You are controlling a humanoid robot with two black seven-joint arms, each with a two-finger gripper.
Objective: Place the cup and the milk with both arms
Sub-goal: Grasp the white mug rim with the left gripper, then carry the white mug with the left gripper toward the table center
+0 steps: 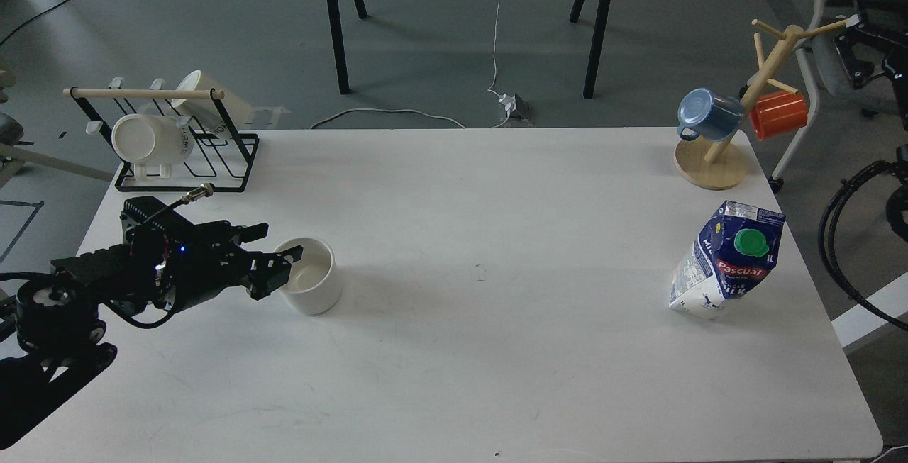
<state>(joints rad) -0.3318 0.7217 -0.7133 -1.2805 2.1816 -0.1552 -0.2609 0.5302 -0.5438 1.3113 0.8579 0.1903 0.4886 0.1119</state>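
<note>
Reaching in from the near left edge, the left arm (106, 279) brings its gripper (273, 257) to the cup (310, 276) on the white table (454, 378). One prong lies across the cup's left rim and the other sits behind that rim; the jaws stand apart, and whether they already pinch the wall cannot be told. The milk (727, 259) stands well apart toward the right edge, upright, with no gripper beside it; the right gripper is not in view. Further back sit a wire rack (234, 165) with printed mugs at left and a wooden mug tree (713, 165) at right.

Risks, as judged: a thin rim pinch could let the cup rotate or slip when lifted; the upright carton could topple under a sideways approach
</note>
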